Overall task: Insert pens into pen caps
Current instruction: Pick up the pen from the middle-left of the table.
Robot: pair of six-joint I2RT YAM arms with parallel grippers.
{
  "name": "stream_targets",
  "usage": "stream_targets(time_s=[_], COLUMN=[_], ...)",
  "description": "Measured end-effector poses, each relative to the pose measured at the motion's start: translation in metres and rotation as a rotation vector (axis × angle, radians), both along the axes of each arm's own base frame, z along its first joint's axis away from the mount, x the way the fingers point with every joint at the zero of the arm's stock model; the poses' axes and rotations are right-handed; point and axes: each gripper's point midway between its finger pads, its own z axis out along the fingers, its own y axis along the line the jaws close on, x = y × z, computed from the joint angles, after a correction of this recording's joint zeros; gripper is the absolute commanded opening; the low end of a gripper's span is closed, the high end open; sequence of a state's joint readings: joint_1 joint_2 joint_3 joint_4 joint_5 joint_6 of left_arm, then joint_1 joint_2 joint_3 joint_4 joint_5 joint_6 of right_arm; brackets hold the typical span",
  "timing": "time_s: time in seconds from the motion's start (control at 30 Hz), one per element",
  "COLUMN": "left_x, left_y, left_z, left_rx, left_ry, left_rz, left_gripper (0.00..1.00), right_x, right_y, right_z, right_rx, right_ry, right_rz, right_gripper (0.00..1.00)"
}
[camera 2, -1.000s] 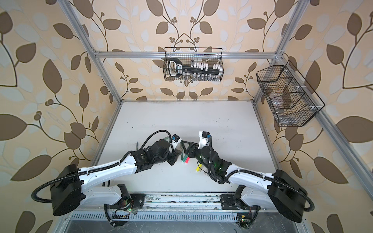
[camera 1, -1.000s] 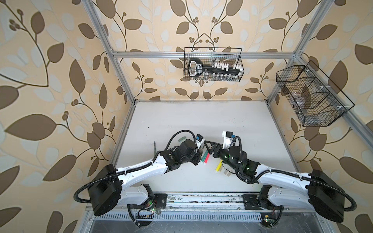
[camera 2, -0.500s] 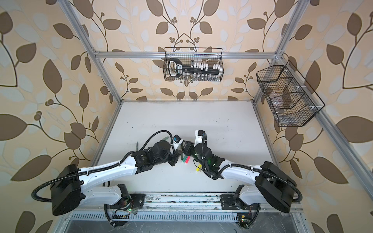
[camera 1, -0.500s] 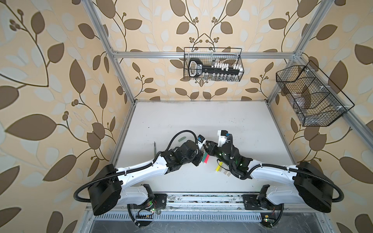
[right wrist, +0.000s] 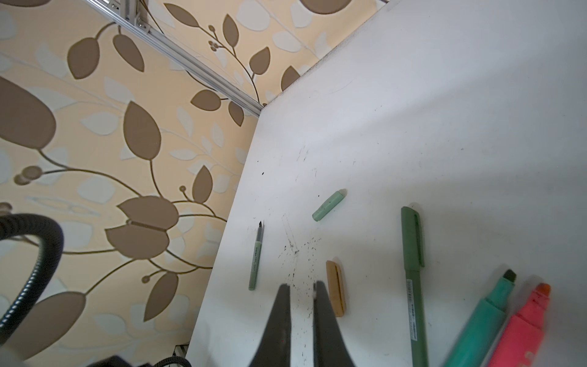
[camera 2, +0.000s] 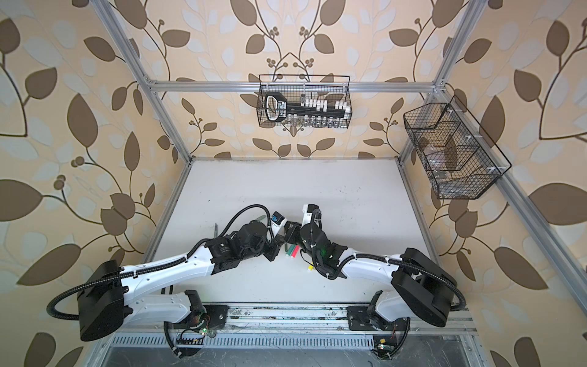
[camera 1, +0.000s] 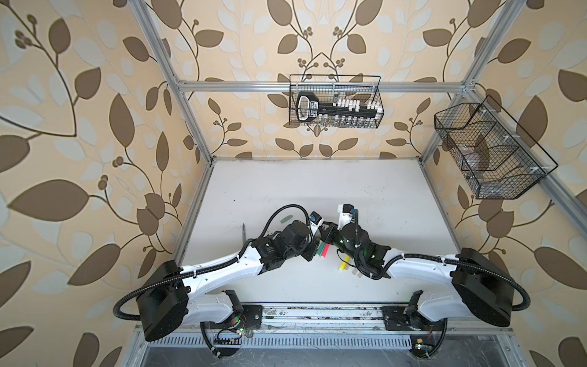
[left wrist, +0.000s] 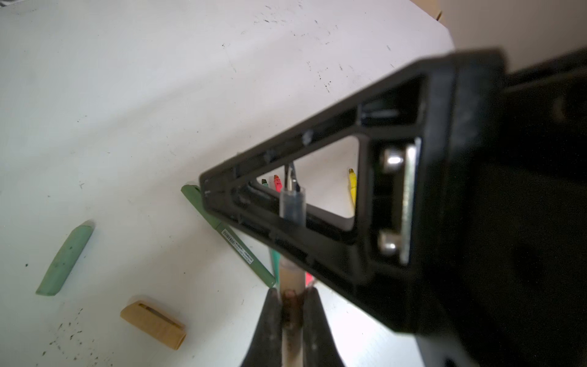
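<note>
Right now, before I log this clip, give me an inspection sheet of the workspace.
surface: white table, flecked with ink specks
job's things: tan pen held; dark green pen capped; grey-green pen uncapped; sage cap and tan cap loose; green marker and pink marker uncapped; yellow marker lying apart
clutter: nothing seen
grippers: left gripper, fingers shut on the tan pen; right gripper, fingers nearly shut, nothing between them
cables: black hose arcs over the left arm
surroundings: leaf wallpaper; back basket and side basket hung up
</note>
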State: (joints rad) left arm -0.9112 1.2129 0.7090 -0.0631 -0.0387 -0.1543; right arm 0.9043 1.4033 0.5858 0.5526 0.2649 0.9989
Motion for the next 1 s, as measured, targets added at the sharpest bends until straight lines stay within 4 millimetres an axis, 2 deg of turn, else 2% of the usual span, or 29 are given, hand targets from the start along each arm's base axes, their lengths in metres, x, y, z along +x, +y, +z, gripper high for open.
stream_targets(time_s=[0.17, 0.3, 0.43, 0.6, 0.63, 0.73, 0.8, 0.93, 1.0], left_x=[-0.001, -0.002, -0.003, -0.007, -0.007, -0.006, -0.003, 0.006, 0.016], left_y=[-0.001, -0.003, -0.003, -0.007, -0.007, -0.006, -0.003, 0.009, 0.024], left_z=[0.001, 0.001, 0.001, 0.002, 0.002, 0.005, 0.011, 0.018, 0.015], left_rx=[-0.004, -0.004, -0.006, -0.006, -0.007, -0.012, -0.022, -0.033, -0.043], left_ry=[-0.004, -0.003, 0.002, -0.003, -0.004, -0.011, -0.026, -0.052, -0.041], left_rz=[-0.008, -0.014, -0.015, -0.042, -0.042, -0.035, -0.009, 0.071, 0.14], left_gripper=[0.25, 0.26, 0.15, 0.03, 0.0, 0.0, 0.0, 0.0, 0.0], right_x=[-0.004, -0.011, -0.015, -0.014, -0.014, -0.014, -0.014, -0.014, -0.017], right_y=[0.002, 0.003, 0.0, -0.002, -0.002, -0.001, -0.001, -0.002, -0.004], right_z=[0.005, 0.025, 0.043, 0.043, 0.043, 0.045, 0.044, 0.045, 0.046], right_rx=[0.011, 0.048, 0.086, 0.087, 0.087, 0.102, 0.095, 0.086, 0.074], right_ry=[-0.005, -0.035, -0.067, -0.067, -0.067, -0.069, -0.069, -0.076, -0.082], right_rz=[0.01, 0.02, 0.017, 0.005, 0.004, 0.002, 0.004, -0.007, -0.005], right_gripper=[0.0, 0.0, 0.0, 0.0, 0.03, 0.3, 0.43, 0.54, 0.54])
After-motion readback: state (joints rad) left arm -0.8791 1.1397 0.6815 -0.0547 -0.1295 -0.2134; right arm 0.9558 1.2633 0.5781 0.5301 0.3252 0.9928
